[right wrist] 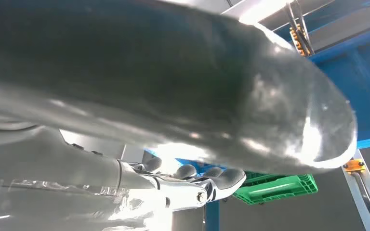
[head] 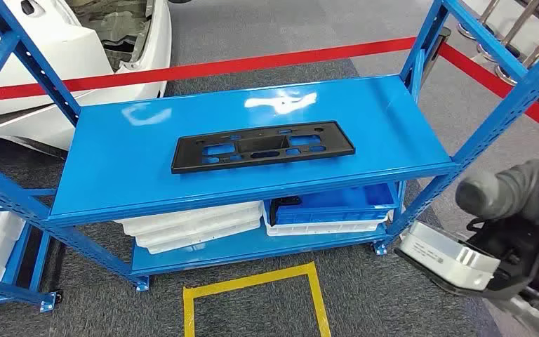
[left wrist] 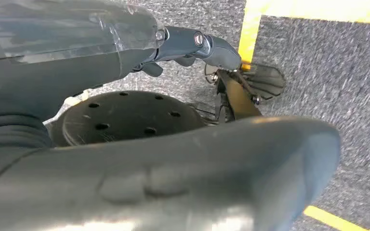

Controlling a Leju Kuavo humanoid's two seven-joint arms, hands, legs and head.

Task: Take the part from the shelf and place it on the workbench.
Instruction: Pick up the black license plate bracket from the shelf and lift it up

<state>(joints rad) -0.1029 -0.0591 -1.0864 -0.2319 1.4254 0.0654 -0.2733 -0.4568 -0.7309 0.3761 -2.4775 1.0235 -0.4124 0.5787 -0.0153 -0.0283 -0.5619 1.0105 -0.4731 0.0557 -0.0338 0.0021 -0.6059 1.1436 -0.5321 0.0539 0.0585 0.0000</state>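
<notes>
The part (head: 263, 146) is a long, flat black plastic frame with several cut-outs. It lies flat in the middle of the blue shelf's top board (head: 126, 154). My right hand (head: 505, 191) hangs in the air at the lower right, outside the shelf's right post and well apart from the part. The right wrist view shows its thick grey thumb (right wrist: 250, 96) and dark fingers (right wrist: 207, 179) apart, with nothing between them. My left hand (left wrist: 192, 45) hangs low over the grey carpet, its fingers stretched out and holding nothing.
The lower board carries white trays (head: 196, 225) and a blue bin (head: 333, 205). Blue posts (head: 495, 123) frame the shelf. Red barrier tape (head: 253, 64) runs behind it, beside a white car body (head: 77, 49). A yellow square (head: 253, 288) marks the floor in front. A green crate (right wrist: 274, 187) lies further off.
</notes>
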